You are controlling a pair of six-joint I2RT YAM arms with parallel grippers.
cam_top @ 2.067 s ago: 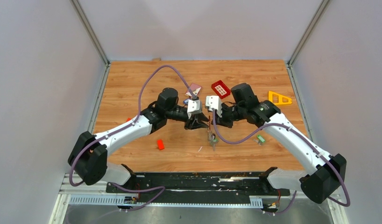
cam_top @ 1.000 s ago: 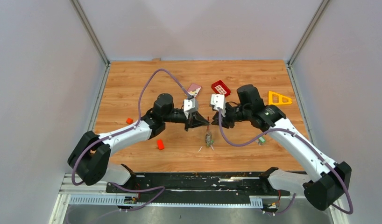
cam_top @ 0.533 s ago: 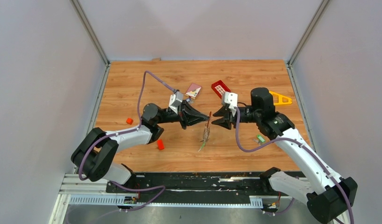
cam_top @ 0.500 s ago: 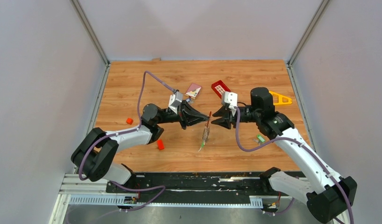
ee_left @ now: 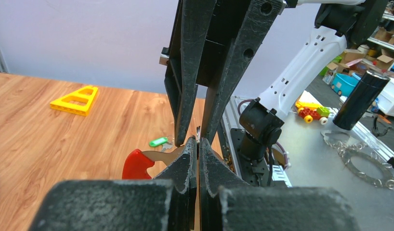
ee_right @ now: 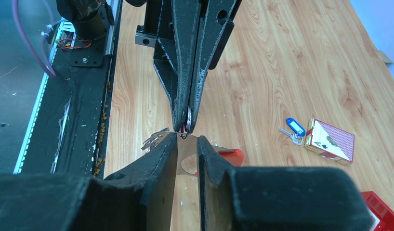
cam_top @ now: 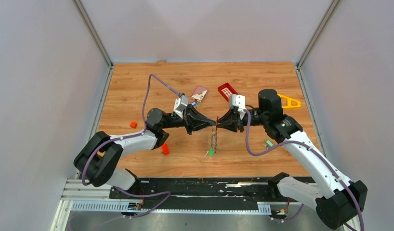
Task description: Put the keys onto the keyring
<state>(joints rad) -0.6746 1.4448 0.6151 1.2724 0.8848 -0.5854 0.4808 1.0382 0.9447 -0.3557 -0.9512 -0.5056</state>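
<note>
The keyring's metal ring (ee_left: pixel 198 131) is pinched edge-on in my shut left gripper (ee_left: pixel 198 140), which meets my right gripper (cam_top: pixel 219 126) tip to tip at mid-table. The grey fob with its red piece (ee_left: pixel 137 164) hangs from the ring, and below it dangles a bunch (cam_top: pixel 214 140) ending in a green-headed key (cam_top: pixel 211 152). My right gripper (ee_right: pixel 187 137) stands narrowly open, its fingers either side of the ring (ee_right: pixel 188 126), gripping nothing visible. Silver key blades (ee_right: pixel 152 139) show beside its left finger. On the table lie a green key (cam_top: pixel 269 143) and a blue key (ee_right: pixel 294 128).
A card box (cam_top: pixel 200 93) and a red gridded tray (cam_top: pixel 227 91) lie behind the grippers. A yellow triangle (cam_top: pixel 288 101) sits at the right. Two orange blocks (cam_top: pixel 165 149) (cam_top: pixel 133 124) lie on the left. Grey walls enclose the table.
My right gripper has moved up, and its jaws have narrowed. The hanging bunch has swung straighter. My left gripper has shut and moved up.
</note>
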